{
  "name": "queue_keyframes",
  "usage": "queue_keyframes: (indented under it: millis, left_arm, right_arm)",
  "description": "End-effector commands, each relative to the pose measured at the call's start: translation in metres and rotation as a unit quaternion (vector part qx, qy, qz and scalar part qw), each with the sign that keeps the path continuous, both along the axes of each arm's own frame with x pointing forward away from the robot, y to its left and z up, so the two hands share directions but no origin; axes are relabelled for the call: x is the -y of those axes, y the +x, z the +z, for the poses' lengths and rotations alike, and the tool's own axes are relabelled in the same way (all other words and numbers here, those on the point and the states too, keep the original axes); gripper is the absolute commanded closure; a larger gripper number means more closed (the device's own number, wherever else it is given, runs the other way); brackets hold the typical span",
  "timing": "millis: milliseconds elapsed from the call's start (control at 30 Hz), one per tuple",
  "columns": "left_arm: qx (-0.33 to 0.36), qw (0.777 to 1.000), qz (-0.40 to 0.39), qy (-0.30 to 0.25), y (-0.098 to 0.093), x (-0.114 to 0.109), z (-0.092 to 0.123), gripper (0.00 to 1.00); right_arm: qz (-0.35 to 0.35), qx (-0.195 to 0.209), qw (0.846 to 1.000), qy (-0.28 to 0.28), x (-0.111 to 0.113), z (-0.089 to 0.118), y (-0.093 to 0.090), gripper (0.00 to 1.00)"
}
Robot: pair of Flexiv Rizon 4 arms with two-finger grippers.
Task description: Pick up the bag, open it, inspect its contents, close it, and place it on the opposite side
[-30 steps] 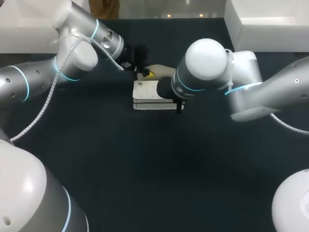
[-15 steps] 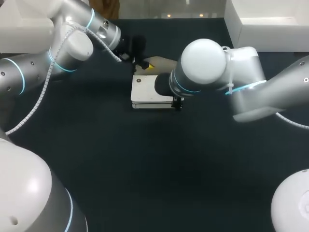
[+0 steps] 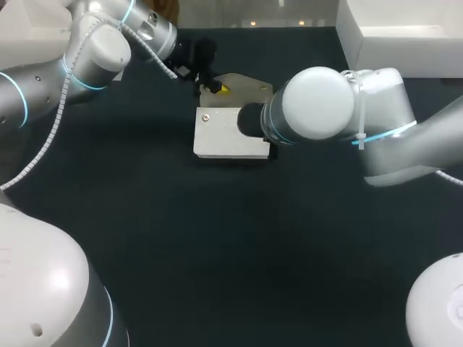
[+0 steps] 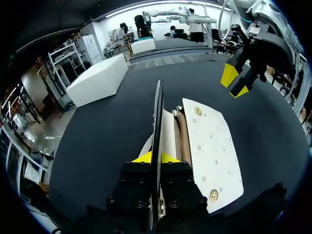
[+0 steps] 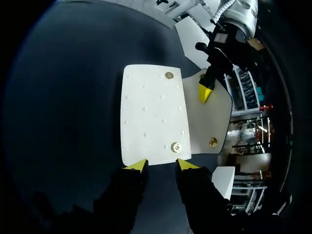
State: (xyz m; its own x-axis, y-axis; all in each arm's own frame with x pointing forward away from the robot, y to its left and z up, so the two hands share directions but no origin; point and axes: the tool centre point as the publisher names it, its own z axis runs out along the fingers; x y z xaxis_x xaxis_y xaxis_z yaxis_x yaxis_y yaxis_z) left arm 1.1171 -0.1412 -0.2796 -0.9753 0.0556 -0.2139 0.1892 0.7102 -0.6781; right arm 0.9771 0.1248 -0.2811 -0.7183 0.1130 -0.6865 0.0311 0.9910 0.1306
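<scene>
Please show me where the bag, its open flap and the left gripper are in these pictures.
bag (image 5: pixel 148 117), right wrist view, middle of the white studded panel.
flap (image 5: pixel 218 122), right wrist view, on its bare inner face.
left gripper (image 4: pixel 156 157), left wrist view, midway between its yellow tips, which clamp the flap's edge.

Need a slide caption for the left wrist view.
Left gripper pinches the flap of the white bag upright; the bag is held above the dark table, right gripper open beyond it.

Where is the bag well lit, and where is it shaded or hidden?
Head view: bag bright above the dark table, right arm hides its right end. Left wrist view: flap edge-on in the left gripper, the rest lit evenly. Right wrist view: bag evenly lit, no glare.
</scene>
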Motion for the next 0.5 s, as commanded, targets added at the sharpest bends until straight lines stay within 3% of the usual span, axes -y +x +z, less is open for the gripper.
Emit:
queue_keyframes:
  millis: [33,200,500]
  left_arm:
    - [0.000,1.000,0.009,0.011,-0.010,-0.003,0.010,1.00]
    - [0.008,1.000,0.017,0.015,-0.015,-0.006,0.022,1.00]
    - [0.008,1.000,0.017,0.015,-0.015,-0.006,0.022,1.00]
  right_arm:
    - [-0.004,0.007,1.000,-0.001,-0.004,0.004,0.002,1.00]
    - [-0.009,0.011,1.000,-0.002,-0.008,0.010,0.007,1.00]
    - [-0.026,0.002,1.000,-0.007,-0.011,0.019,0.020,1.00]
